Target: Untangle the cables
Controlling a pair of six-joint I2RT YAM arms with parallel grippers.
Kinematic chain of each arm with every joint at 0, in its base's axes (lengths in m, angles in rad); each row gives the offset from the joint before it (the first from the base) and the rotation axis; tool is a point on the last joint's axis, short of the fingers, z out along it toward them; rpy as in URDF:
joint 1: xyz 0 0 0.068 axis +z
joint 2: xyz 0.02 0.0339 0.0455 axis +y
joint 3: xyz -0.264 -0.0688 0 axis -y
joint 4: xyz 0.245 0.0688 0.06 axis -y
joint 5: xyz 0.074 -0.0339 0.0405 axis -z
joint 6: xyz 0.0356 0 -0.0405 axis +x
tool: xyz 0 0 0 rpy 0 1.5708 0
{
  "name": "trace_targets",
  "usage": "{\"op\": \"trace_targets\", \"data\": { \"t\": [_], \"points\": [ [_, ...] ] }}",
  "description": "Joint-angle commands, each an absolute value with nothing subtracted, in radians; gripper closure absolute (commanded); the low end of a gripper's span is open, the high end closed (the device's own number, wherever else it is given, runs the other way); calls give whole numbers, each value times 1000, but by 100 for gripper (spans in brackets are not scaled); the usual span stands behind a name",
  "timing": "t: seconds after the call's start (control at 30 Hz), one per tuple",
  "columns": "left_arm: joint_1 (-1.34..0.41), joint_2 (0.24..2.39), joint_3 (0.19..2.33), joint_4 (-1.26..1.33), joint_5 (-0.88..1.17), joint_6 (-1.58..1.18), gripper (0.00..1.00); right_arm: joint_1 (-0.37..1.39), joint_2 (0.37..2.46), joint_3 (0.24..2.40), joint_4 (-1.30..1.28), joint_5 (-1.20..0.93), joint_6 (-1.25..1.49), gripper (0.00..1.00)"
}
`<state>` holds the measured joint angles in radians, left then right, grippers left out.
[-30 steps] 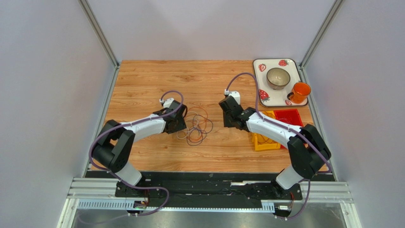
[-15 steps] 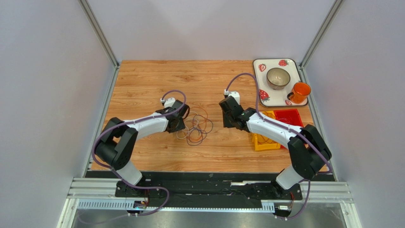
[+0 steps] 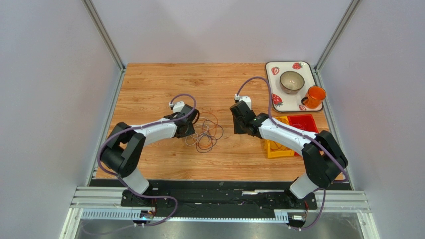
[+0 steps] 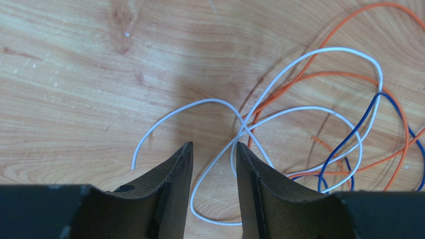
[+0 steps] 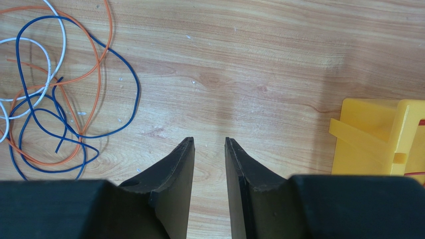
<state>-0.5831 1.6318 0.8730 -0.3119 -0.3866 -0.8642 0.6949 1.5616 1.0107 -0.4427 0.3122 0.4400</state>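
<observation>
The cables (image 3: 205, 133) lie in a loose tangle on the wooden table between the two arms. In the left wrist view a white cable (image 4: 339, 49), an orange cable (image 4: 324, 74) and a blue cable (image 4: 356, 128) overlap. My left gripper (image 4: 214, 144) is open at the tangle's left edge (image 3: 192, 130). A loop of the white cable lies on the wood between its jaws, unclamped. My right gripper (image 5: 208, 140) is open over bare wood to the right of the tangle (image 3: 238, 127), holding nothing. Its view shows the blue cable (image 5: 135, 87) and orange cable (image 5: 100, 64) at far left.
A yellow bin (image 3: 276, 148) and a red bin (image 3: 304, 122) sit by the right arm; the yellow bin (image 5: 369, 139) is close to the right of the right gripper. A strawberry-patterned tray (image 3: 273, 69) at the back right carries a bowl (image 3: 292, 81) and an orange cup (image 3: 315, 96).
The left gripper's jaws have narrowed somewhat and the left arm has shifted slightly at the tangle's edge. The right arm has not moved.
</observation>
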Motion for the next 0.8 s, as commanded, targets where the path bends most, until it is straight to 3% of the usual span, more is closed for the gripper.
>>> {"op": "trace_targets", "data": {
  "t": [0.0, 0.17, 0.5, 0.63, 0.73, 0.77],
  "points": [
    [-598, 1684, 920, -337, -396, -845, 54, 690, 1540, 1011, -396, 311, 431, 67],
    [-620, 1703, 949, -386, -428, -851, 56, 686, 1540, 1009, -393, 305, 430, 67],
    [-627, 1775, 1028, -567, -419, -833, 73, 673, 1546, 1009, -387, 278, 428, 68],
    [-643, 1805, 1065, -598, -428, -830, 74, 666, 1543, 1005, -382, 267, 428, 68],
    [-644, 1830, 1074, -595, -423, -825, 82, 657, 1539, 999, -371, 252, 428, 68],
    [-644, 1839, 1077, -594, -419, -822, 91, 655, 1539, 996, -371, 245, 428, 68]
  ]
}}
